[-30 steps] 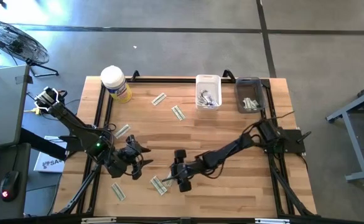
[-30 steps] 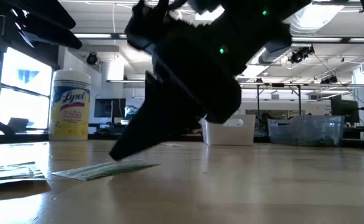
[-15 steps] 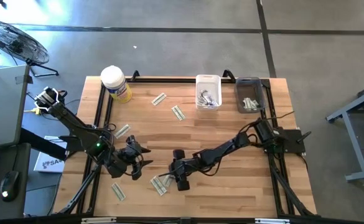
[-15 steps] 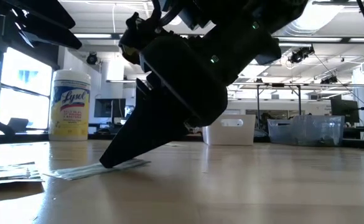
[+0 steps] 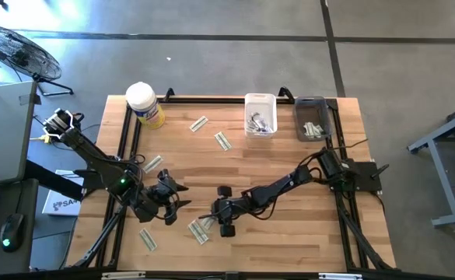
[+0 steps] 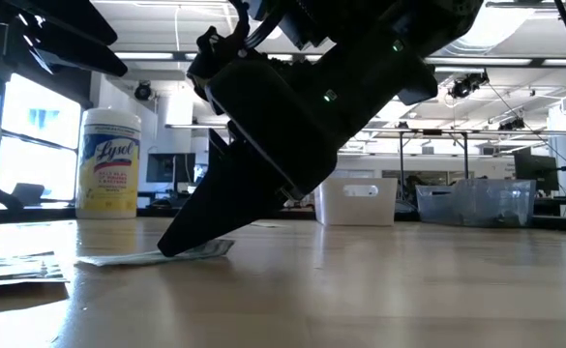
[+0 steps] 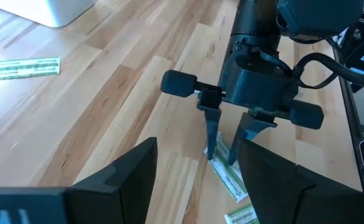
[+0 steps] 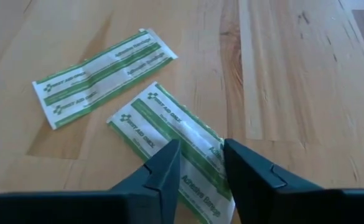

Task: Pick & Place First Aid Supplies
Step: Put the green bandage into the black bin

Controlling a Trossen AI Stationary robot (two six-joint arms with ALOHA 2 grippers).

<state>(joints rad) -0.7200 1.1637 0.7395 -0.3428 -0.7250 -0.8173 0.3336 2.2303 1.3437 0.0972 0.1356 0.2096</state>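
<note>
Two pale-green-and-white strips [image 5: 199, 230] lie flat side by side on the wooden table near its front edge. My right gripper [image 8: 201, 167] slants down over the end of one strip [image 8: 163, 127], a narrow gap showing between its fingers. The other strip [image 8: 101, 74] lies just beyond it. My left gripper [image 5: 173, 198] hangs open a little to the left, high over bare wood, nothing between its fingers [image 7: 126, 180]. More strips lie scattered on the table [image 5: 148, 239], [image 5: 153, 163], [image 5: 223, 141], [image 5: 198, 123]. My right gripper has its two fingertips [image 6: 166, 251] down on one end of the strip [image 8: 201, 186], slanting down from the table's right. The strip's middle band shows in the gap between the fingers, and its edges run under them. The strip lies flat on the table.
A yellow tub with a white lid [image 5: 144, 103] stands at the far left corner. A white bin [image 5: 260, 115] and a clear grey bin [image 5: 313, 120], each holding packets, stand at the far right. A black frame [image 5: 130, 132] runs along the table's edges.
My right gripper has gone down and a little toward the table's left edge, until its fingertips reached the strip. The strip, whose end stood slightly raised, now lies flatter and has slid a little to the left.
</note>
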